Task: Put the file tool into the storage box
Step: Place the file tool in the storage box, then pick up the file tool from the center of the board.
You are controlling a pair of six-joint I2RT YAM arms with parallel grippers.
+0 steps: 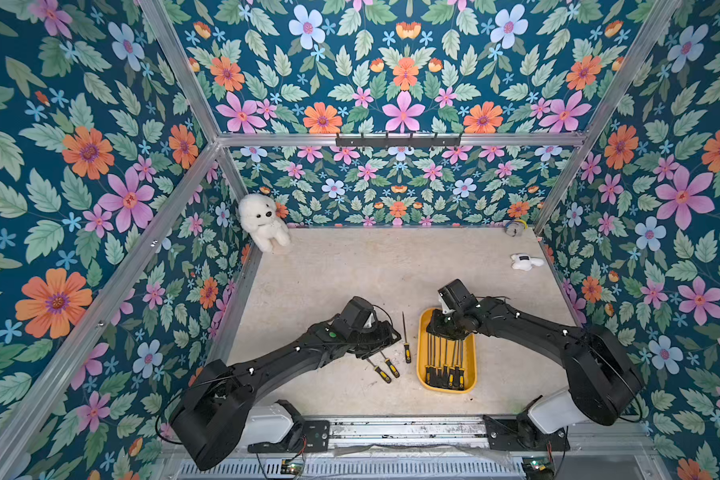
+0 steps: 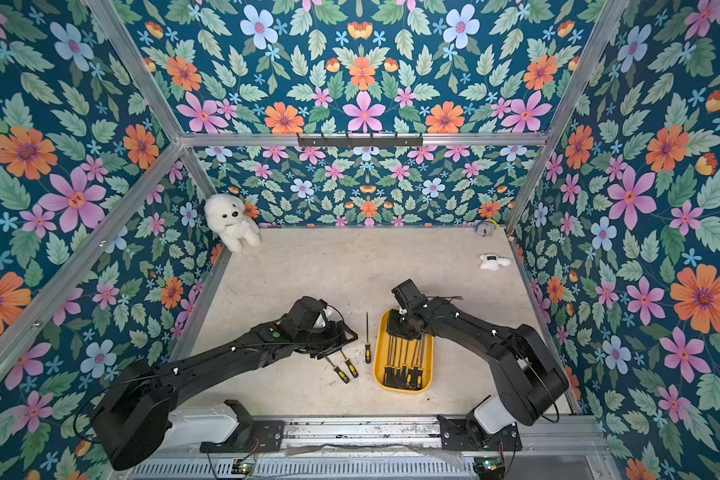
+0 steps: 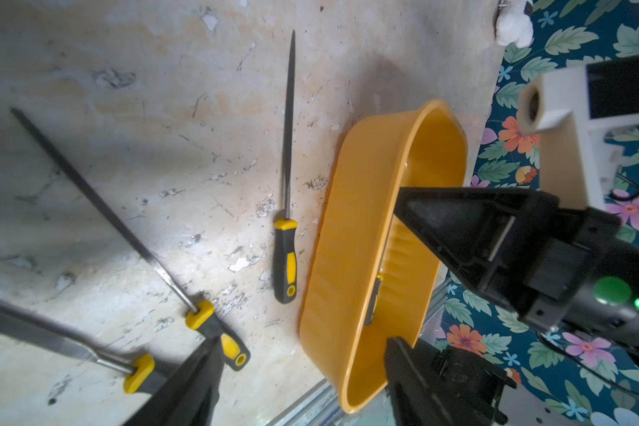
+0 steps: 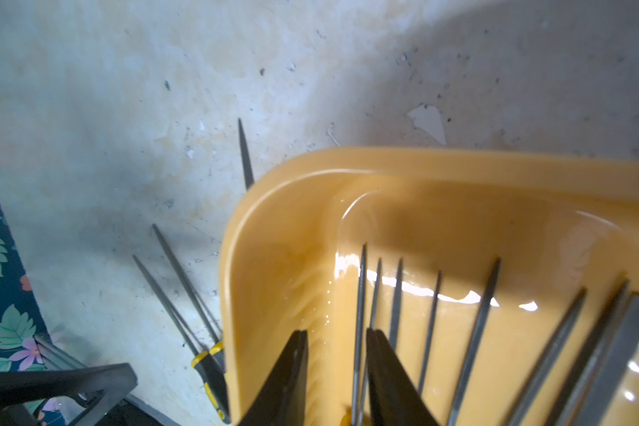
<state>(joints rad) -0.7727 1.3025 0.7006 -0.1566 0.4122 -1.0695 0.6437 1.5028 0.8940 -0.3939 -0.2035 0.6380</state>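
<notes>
Two fingers of the right gripper (image 4: 334, 333) stand parted inside the storage box (image 4: 421, 158). A thin file (image 4: 359, 295) lies between them, close against one finger and, by the look of it, not pinched. Widen the gap before you lift, then rise straight up so that finger cannot drag the shaft out. Just outside the same finger the stored files (image 4: 473, 332) fan across the box floor; keep off their tips.

Note: the left gripper (image 3: 305, 343) hangs open and empty. At one fingertip sit the handles of the paired files (image 3: 203, 317); you cannot tell whether it touches them. Take one only, closing across the handle. Beyond the fingertips the lone file (image 3: 285, 258) lies on the table (image 3: 126, 110), just beside the box wall and roughly parallel to it.
</notes>
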